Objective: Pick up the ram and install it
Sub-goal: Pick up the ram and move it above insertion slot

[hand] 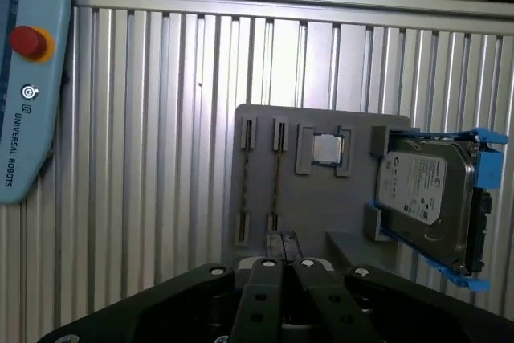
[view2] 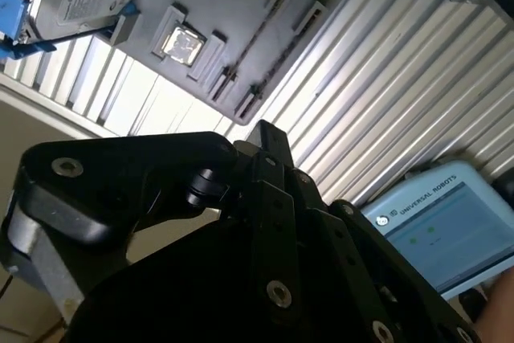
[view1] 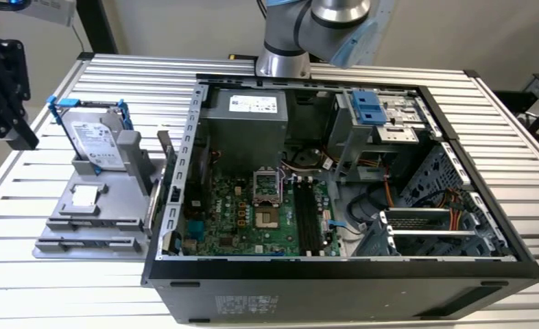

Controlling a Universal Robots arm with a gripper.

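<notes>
- Ram (hand: pixel 275 184) stands on edge in the grey fixture tray (hand: pixel 321 214), each end caught in a small clip. It is outside the computer case (view1: pixel 343 271), not yet installed.
- A second stick (hand: pixel 246 186) of the same kind stands parallel and just beside it, in its own pair of clips.
- From my console, the end effector (hand: pixel 283 238) hangs over the tray edge nearest the two sticks. Its black fingers (hand: pixel 261 279) are drawn together at the tips, with nothing between them.
- It hangs well above the tray, and I see no contact with either stick.
- On the same tray, a square processor chip (hand: pixel 325 150) sits in a frame next to the sticks. Beyond that, a silver-labelled hard drive (hand: pixel 422 198) is propped in a blue bracket (hand: pixel 488 162).
- The tray lies on the slatted aluminium worktop (hand: pixel 144 118), just beside the case on the exterior view's left.
- The case lies open on its side, so I look straight onto the green motherboard (view1: pixel 233 226). Its long black slots (view1: pixel 304 212) run next to the processor socket.
- A light-blue teach pendant (hand: pixel 24 78) with a red button rests on the worktop, well apart from the tray.
</notes>
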